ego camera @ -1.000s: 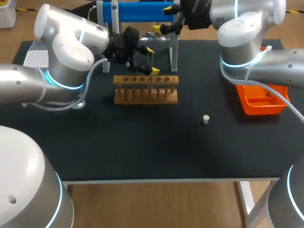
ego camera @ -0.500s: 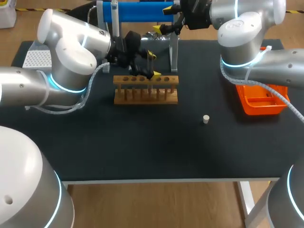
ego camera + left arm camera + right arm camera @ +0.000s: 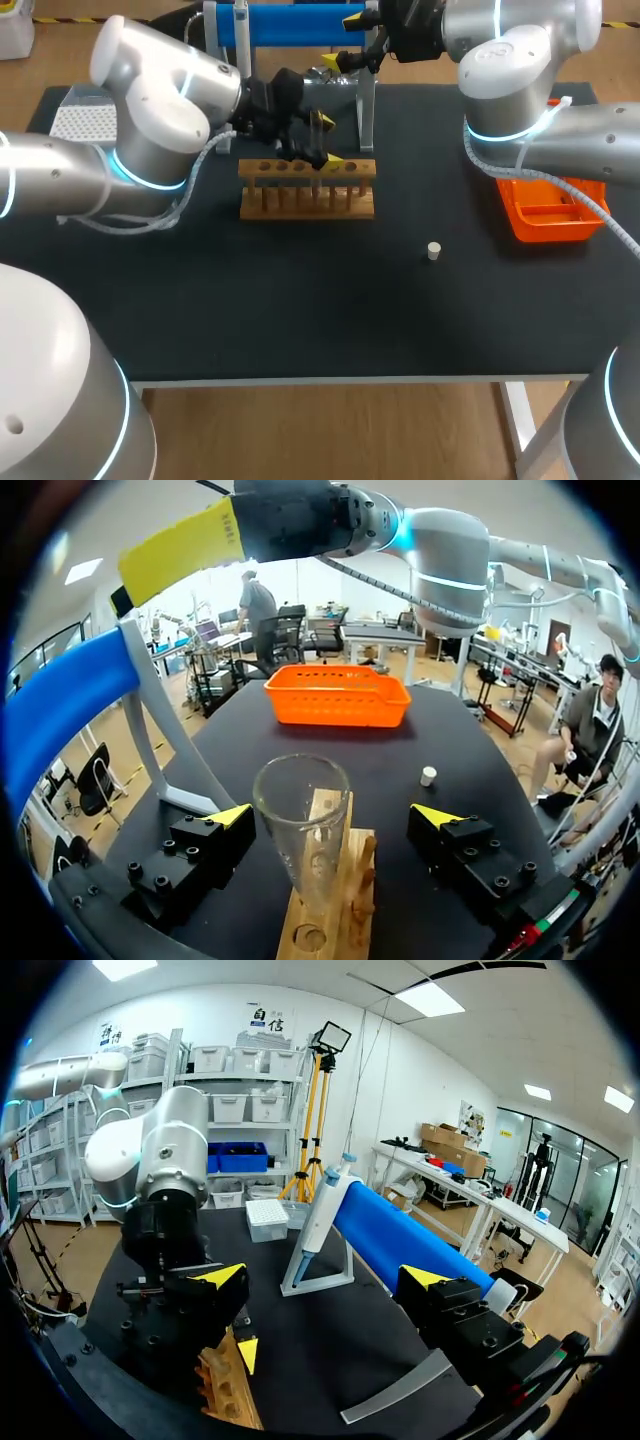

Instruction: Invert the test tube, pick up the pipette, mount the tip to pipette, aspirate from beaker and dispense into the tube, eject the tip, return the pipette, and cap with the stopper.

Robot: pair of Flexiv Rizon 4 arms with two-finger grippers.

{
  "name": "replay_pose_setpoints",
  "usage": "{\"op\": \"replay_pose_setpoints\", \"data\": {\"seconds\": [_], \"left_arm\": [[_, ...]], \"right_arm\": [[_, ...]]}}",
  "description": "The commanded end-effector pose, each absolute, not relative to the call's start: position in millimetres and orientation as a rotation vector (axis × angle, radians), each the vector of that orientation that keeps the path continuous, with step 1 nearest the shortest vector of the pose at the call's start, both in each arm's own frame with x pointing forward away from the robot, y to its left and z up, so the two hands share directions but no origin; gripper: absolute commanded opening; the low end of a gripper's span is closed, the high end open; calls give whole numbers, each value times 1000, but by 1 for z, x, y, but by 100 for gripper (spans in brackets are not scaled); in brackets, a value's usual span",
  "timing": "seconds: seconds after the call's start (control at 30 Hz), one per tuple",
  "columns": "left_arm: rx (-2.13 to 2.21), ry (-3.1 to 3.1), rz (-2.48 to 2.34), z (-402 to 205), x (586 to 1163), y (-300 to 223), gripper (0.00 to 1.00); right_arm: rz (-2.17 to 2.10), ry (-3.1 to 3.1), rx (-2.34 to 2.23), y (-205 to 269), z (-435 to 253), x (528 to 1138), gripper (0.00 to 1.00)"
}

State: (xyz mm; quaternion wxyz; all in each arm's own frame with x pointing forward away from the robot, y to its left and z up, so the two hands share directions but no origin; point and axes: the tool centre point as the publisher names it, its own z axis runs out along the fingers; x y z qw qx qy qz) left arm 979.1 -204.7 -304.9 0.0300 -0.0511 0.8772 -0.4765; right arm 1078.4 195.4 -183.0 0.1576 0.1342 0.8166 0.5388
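Note:
A clear glass test tube [image 3: 300,815] stands mouth up in the wooden rack [image 3: 307,188], seen in the left wrist view. My left gripper [image 3: 333,815] is open around the tube, a finger on each side and neither touching it; in the head view this gripper [image 3: 326,138] hangs over the rack's right half. The pipette [image 3: 322,1210] hangs on the stand's blue bar [image 3: 290,25]. My right gripper [image 3: 325,1278] is open and empty near that stand at the table's back [image 3: 343,40]. The small white stopper [image 3: 433,250] lies on the mat to the right of the rack.
An orange basket [image 3: 550,210] sits at the right edge under my right arm. A white tip box [image 3: 78,122] is at the back left. The stand's metal legs [image 3: 366,110] rise just behind the rack. The black mat's front half [image 3: 300,310] holds nothing but the stopper.
My left arm has shifted to the right and its gripper has come down a little over the rack, around the tube. The right arm has not moved.

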Motion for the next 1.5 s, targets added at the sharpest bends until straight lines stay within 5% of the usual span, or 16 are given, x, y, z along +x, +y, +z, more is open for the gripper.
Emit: {"op": "replay_pose_setpoints", "data": {"seconds": [0.03,1.5], "left_arm": [[-155,2712,-1470,-308,983,-206,100],[-155,2692,-1445,-304,984,-198,100]], "right_arm": [[1540,2340,384,195,-182,1079,100],[1554,2328,375,183,-173,1068,100]]}}
